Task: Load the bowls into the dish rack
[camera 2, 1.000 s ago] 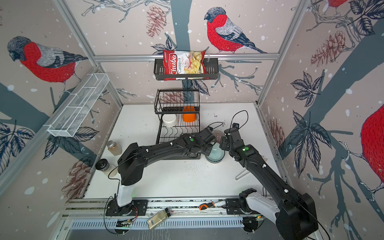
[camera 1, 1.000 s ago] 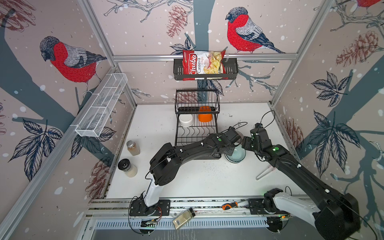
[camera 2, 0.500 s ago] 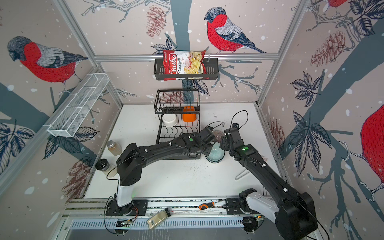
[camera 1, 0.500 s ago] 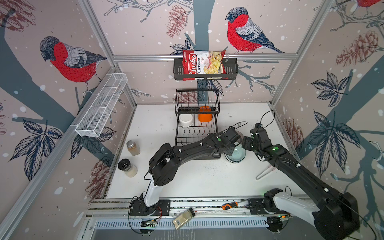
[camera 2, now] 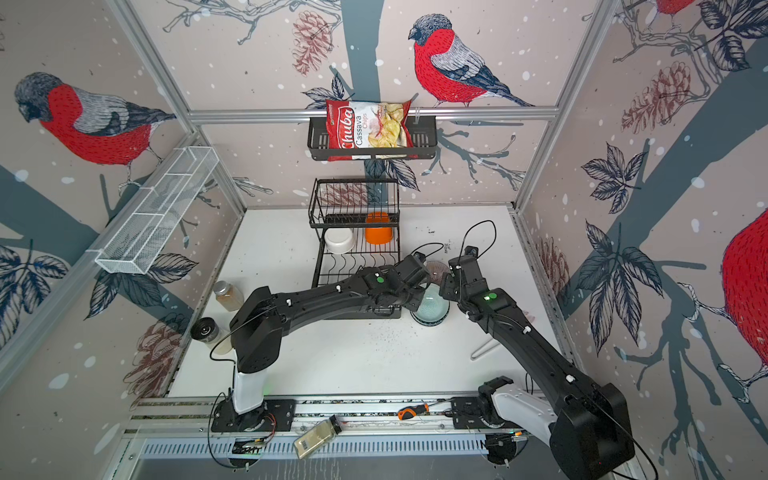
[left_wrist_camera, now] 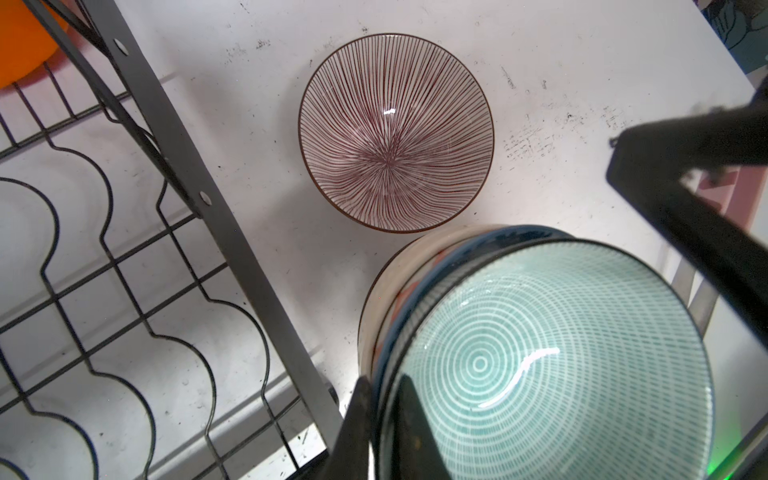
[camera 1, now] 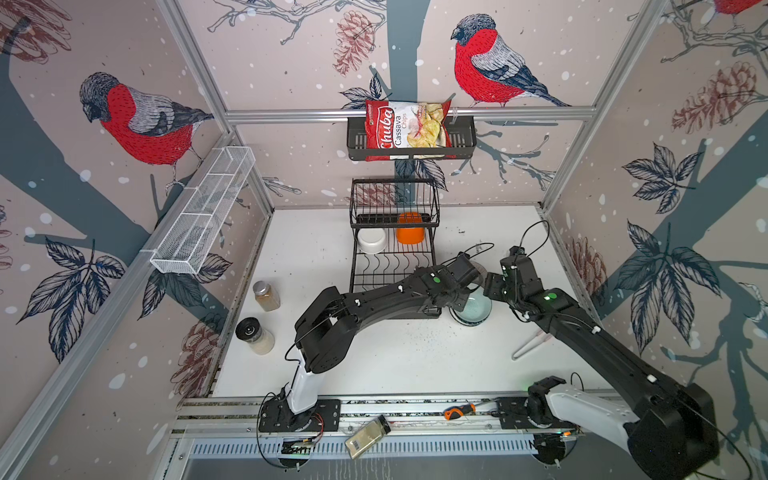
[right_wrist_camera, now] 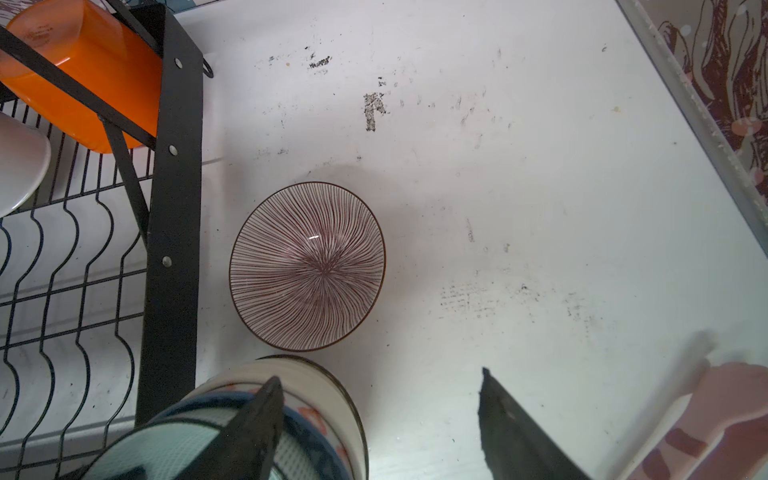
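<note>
Left wrist shows jaws pinching mint-green bowl (left_wrist_camera: 540, 374); top views hide that.

White table (camera 1: 395, 365), scuffed and specked. Dish rack (camera 1: 386, 266) at 12 o'clock. Amber spice jar (camera 1: 266, 296) and black-capped spice jar (camera 1: 254, 336) at 9 o'clock edge. Nested bowl stack (left_wrist_camera: 382, 299), mint-green bowl (left_wrist_camera: 540, 365) topmost, just beside the rack's 4 o'clock corner. Brown-striped bowl (left_wrist_camera: 396, 133) at the stack's 12 o'clock. Pink tongs (camera 1: 530, 344) at 4 o'clock.

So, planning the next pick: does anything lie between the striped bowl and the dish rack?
No: in the right wrist view, only bare white table separates the striped bowl from the dish rack.
</note>
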